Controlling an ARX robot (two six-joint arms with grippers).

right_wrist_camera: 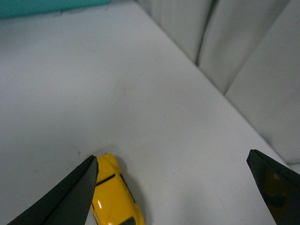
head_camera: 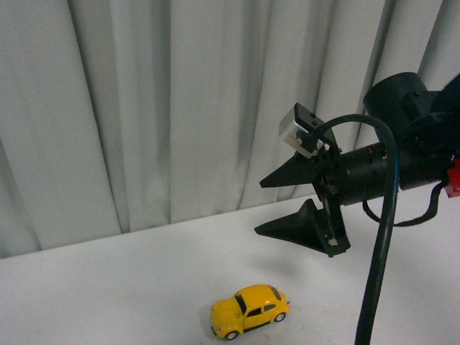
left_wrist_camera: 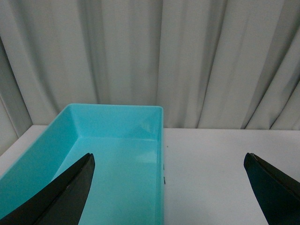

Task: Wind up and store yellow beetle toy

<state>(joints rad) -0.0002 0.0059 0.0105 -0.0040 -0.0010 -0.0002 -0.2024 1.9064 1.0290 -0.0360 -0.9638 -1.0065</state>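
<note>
Front view: right gripper [head_camera: 259, 207] hangs over the white table [head_camera: 108, 287], turned on its side, fingers spread, nothing in them. Yellow beetle toy [head_camera: 250, 310] sits on its wheels on the table, below the gripper and nearer the camera, untouched. Reads as a pre-grasp hover; winding and storing are not yet done. Grey curtain [head_camera: 144, 108] behind. Left arm is out of shot.

Left wrist view: left gripper [left_wrist_camera: 168, 157] is also spread wide and empty. It looks straight at an open teal bin [left_wrist_camera: 115, 122], and nothing is in the part that shows. My guess is that the bin is the storage spot and this arm is parked by it.

Right wrist view: the toy [right_wrist_camera: 115, 197] sits just beside one finger [right_wrist_camera: 70, 197], well off-centre in the gap. I can't tell whether they touch. The gripper likely needs to shift sideways before closing. The teal strip [right_wrist_camera: 47, 7] at the far table edge is probably the bin, well apart from the car.

Writing: none readable. No logo or label visible on the car, the bin or either gripper.
</note>
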